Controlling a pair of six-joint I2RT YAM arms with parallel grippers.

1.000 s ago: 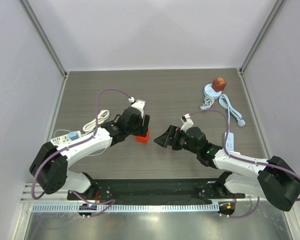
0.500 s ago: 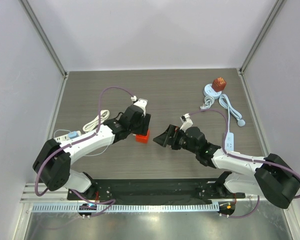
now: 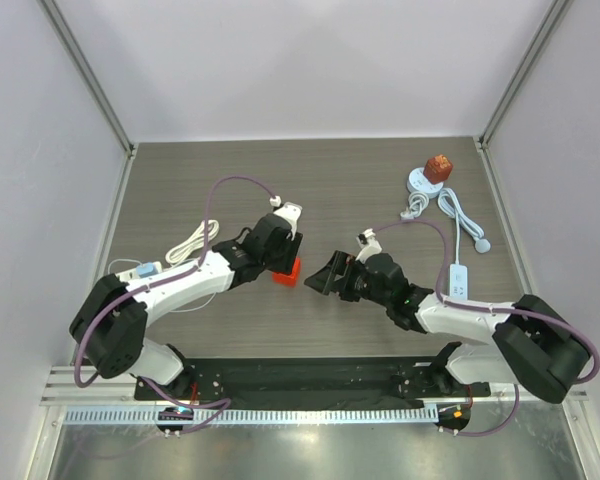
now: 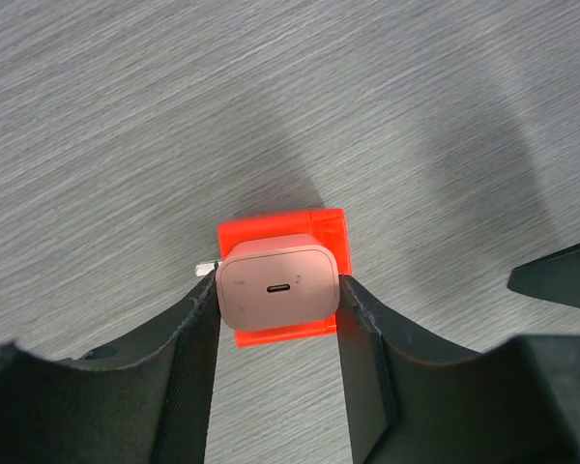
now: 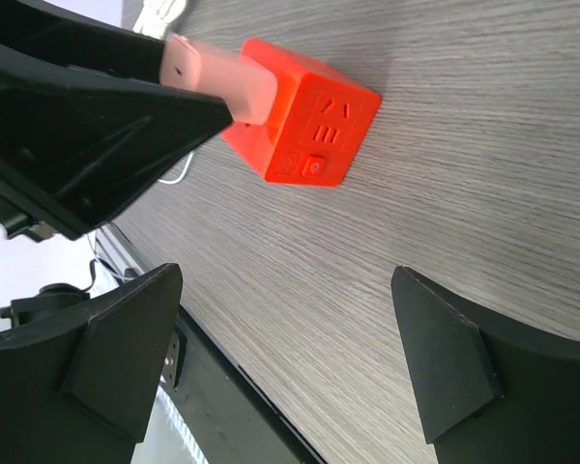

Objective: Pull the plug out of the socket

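Grey wood-grain table [image 3: 360, 190] fills the floor of a white-walled booth, with both arms reaching toward its middle. A red socket cube [image 3: 288, 272] rests on the table near the centre, just under the tip of the left arm. From the left wrist the cube [image 4: 331, 230] shows only as a red edge behind a pink plug [image 4: 276, 287], whose end face with its small slot looks straight at the camera. The left gripper [image 4: 276, 302] pinches that plug, one black finger [image 4: 195, 319] pressed to each side. From the right wrist the plug [image 5: 222, 82] sticks out of the cube [image 5: 314, 130] at its upper left face and meets it; how deep it sits cannot be told. The right gripper [image 5: 285, 290] is spread wide, its fingers well apart and pointed at the cube from the right, near it but touching nothing. From above, it [image 3: 325, 275] sits just beside the cube and the left gripper [image 3: 283, 252].

A coiled white cable [image 3: 195, 240] lies at the left. At the far right a white cord [image 3: 460, 215] runs from a round white base [image 3: 420, 182] topped by a brown object [image 3: 437, 166].
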